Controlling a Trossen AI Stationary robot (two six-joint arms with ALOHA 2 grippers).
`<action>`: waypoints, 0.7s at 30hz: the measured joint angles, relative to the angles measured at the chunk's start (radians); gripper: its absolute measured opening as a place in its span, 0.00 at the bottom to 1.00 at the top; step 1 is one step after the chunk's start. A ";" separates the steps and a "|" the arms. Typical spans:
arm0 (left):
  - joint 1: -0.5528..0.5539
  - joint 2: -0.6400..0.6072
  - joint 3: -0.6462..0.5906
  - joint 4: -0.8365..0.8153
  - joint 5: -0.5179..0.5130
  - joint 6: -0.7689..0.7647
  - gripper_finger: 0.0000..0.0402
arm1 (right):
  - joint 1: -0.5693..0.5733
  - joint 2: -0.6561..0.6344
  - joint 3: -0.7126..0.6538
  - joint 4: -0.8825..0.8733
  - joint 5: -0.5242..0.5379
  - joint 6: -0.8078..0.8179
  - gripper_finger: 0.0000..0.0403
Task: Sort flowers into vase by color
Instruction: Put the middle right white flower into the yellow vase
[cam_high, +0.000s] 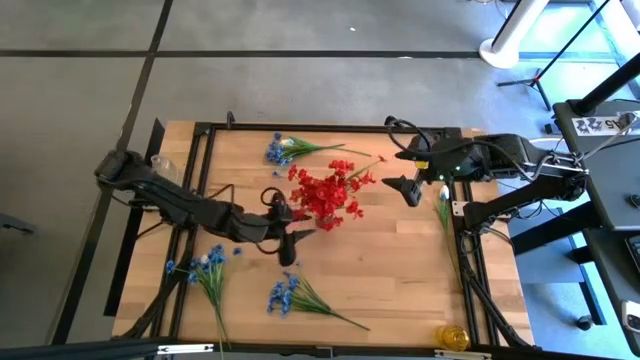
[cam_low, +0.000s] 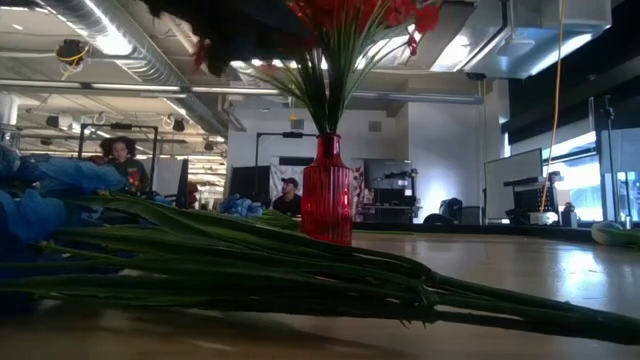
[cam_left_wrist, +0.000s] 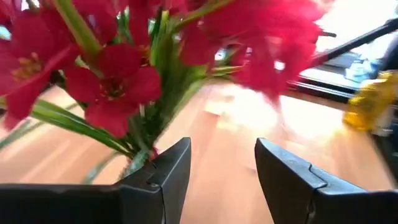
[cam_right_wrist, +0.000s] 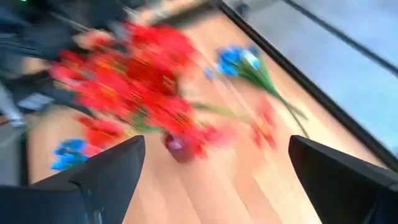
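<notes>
— Left pincer (cam_high: 284, 228)?
— Parted, nothing between the fingers (cam_left_wrist: 163, 180); just beside the red bouquet (cam_high: 328, 193), at the stems near the neck of the red vase (cam_low: 327, 203).
— Right pincer (cam_high: 410, 188)?
— Spread wide, empty; on the other side of that bouquet, hanging over the bench (cam_high: 400, 270).
— Done so far?
— Most red sprigs standing upright in the red vase, mid-bench. Looks like the red part nearly finished.
— Left to do?
— One red sprig (cam_high: 368, 162) leaning far out of the bouquet. Four blue bunches down on the wood: one (cam_high: 285, 150) at the far edge, one (cam_high: 208, 268) at the near left, one (cam_high: 290, 294) near the front middle, a thin one (cam_high: 442, 205) by the right rail. A small yellow vase stands at the near right corner, but no telling where the blue ones belong.
— Overall?
— Roughly halfway, by the look of it.
</notes>
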 joint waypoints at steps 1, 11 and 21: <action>-0.012 -0.028 0.000 -0.043 0.005 -0.016 0.43 | -0.007 0.000 0.000 -0.048 0.014 0.047 0.98; -0.139 -0.321 0.000 -0.212 0.004 -0.209 0.42 | -0.092 0.043 -0.106 -0.467 -0.077 0.507 0.98; -0.238 -0.497 0.000 -0.201 -0.001 -0.210 0.42 | -0.353 0.043 -0.519 -0.394 -0.254 0.582 0.91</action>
